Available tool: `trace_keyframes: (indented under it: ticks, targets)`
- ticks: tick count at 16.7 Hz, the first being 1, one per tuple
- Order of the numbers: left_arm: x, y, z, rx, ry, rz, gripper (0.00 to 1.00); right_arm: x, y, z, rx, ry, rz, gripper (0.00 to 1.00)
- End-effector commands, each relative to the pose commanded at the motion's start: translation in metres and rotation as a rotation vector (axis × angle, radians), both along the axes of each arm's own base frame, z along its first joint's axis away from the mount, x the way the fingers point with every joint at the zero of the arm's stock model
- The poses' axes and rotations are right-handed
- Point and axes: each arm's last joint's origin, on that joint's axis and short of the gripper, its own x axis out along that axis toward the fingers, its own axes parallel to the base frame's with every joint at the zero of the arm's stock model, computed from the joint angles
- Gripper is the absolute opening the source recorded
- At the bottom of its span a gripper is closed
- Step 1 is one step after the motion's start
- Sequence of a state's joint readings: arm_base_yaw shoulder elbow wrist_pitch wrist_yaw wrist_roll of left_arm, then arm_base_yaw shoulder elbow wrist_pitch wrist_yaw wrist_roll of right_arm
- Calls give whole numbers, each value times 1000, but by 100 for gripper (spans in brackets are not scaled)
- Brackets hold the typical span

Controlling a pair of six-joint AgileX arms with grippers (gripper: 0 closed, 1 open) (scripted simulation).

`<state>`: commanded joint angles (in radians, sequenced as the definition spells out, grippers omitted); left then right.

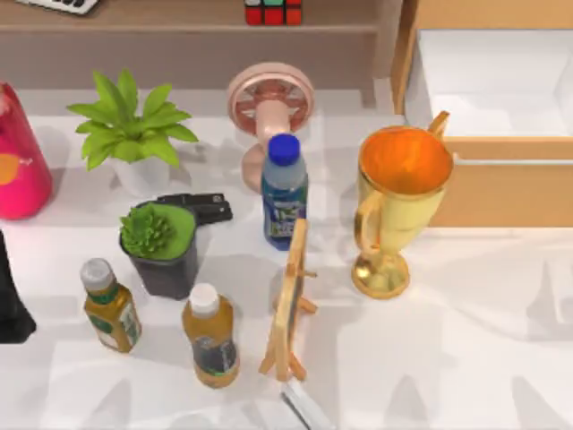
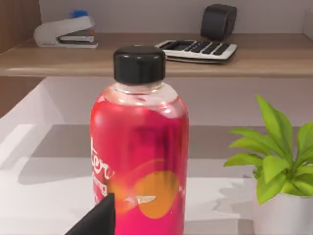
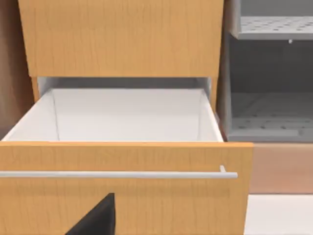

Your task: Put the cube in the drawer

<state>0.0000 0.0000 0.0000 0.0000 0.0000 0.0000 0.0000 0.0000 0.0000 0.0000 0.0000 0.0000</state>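
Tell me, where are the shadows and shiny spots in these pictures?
Top view: grey shadows stretch across the white table, and the gold trophy gleams. Left wrist view: the red bottle has soft highlights, and a shadow lies under the shelf. Right wrist view: the open drawer is evenly lit inside.

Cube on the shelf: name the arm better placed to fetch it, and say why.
Probably the right. The cube sits on the shelf beside the open drawer, which the right wrist view faces. The left wrist view faces the pink bottle, far left.
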Motion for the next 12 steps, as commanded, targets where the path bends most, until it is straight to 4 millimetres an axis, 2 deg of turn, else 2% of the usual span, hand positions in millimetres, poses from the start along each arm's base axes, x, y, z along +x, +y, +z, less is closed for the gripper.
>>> trace_keyframes:
  ticks: [3,6,9,12]
  targets:
    - [0,0,0,0,0,0,100,0,0,2,0,1,0,100]
    - [0,0,0,0,0,0,100,3,2,16,2,15,-1,100]
    - [0,0,0,0,0,0,100,14,8,44,2,38,-1,100]
    - [0,0,0,0,0,0,100,37,19,81,4,55,0,100]
